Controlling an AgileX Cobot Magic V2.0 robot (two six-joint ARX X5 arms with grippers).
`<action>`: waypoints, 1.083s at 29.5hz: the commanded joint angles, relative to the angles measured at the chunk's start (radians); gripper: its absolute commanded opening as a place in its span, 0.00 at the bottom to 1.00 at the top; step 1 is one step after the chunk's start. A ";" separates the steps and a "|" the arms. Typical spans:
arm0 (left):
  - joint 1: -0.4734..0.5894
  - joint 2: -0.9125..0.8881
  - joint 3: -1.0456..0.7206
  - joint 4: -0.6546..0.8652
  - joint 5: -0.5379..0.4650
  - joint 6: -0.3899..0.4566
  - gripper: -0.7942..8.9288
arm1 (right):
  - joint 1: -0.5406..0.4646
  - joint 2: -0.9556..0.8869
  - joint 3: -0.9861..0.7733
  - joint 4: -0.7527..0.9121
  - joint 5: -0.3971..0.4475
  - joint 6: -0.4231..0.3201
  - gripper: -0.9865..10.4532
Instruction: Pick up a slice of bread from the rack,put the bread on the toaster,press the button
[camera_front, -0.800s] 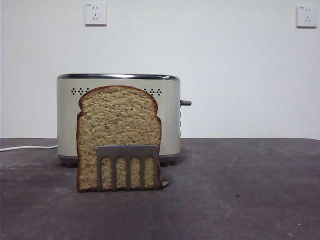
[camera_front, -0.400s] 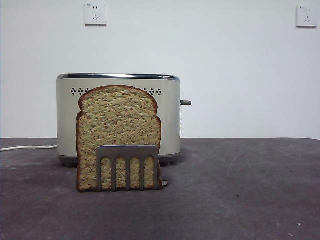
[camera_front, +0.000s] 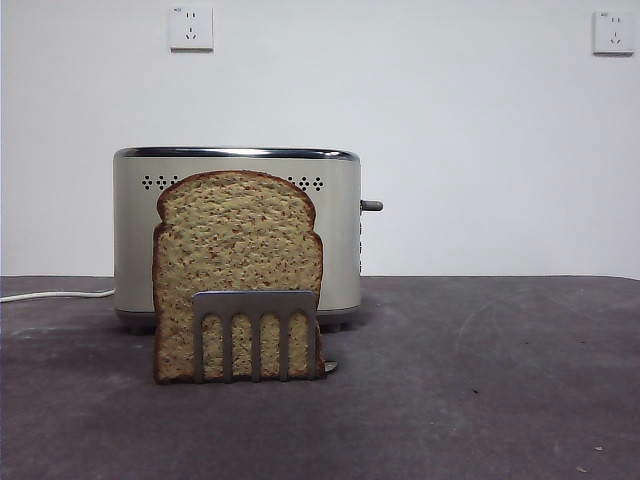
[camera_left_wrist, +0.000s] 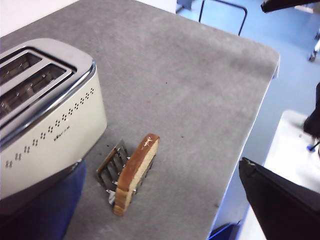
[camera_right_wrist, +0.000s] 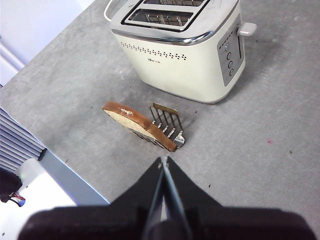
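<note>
Steel rack (camera_front: 254, 333) with bread slice (camera_front: 236, 245)

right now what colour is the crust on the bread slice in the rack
Dark brown around a speckled tan crumb on the flat wholegrain bread slice in the small steel rack; clearest in the front view.

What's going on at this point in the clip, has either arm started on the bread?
Not yet. The slice of bread stands upright in the rack, in front of the toaster, whose slots are empty. The right gripper hangs above the table near the rack, jaws shut and holding nothing. The left gripper is not clearly in view.
</note>
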 joint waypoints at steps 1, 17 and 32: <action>-0.070 0.084 0.042 0.000 -0.074 0.061 0.79 | 0.003 0.003 0.000 0.003 -0.001 -0.009 0.08; -0.362 0.519 0.102 0.014 -0.415 0.266 0.79 | 0.003 0.026 0.000 0.003 -0.001 -0.009 0.08; -0.386 0.697 0.102 0.051 -0.464 0.288 0.25 | 0.003 0.029 0.000 0.002 -0.001 -0.015 0.08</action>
